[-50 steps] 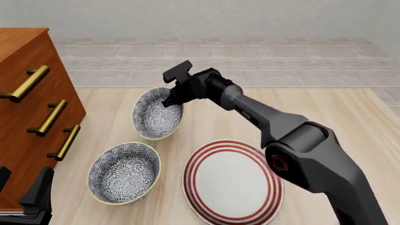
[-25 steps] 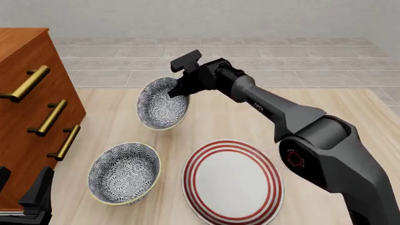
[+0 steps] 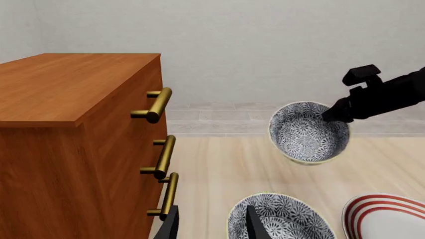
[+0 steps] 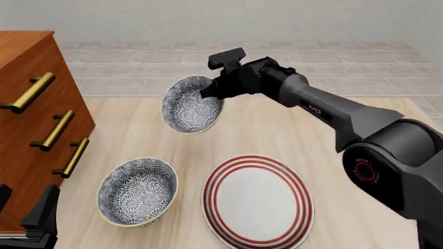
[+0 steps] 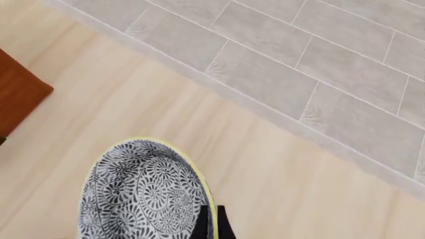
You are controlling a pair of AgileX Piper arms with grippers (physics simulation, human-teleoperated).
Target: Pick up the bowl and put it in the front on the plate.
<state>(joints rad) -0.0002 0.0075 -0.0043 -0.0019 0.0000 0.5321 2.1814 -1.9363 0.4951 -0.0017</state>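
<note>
Pale wooden table (image 4: pixel 387 119) carries the plate (image 4: pixel 258 203), and beyond it the right gripper (image 4: pixel 209 92) pinches the tilted bowl (image 4: pixel 192 105) by its rim in mid-air, a thin hold from which it could slip while swinging over.

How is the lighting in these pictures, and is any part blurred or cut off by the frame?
Front view: even, flat light, all sharp; the lifted bowl throws only a faint shadow on the table. Left wrist view: also sharp; the plate and the second bowl are cut by the frame edge. Right wrist view: no glare; the right gripper is mostly out of frame.
</note>
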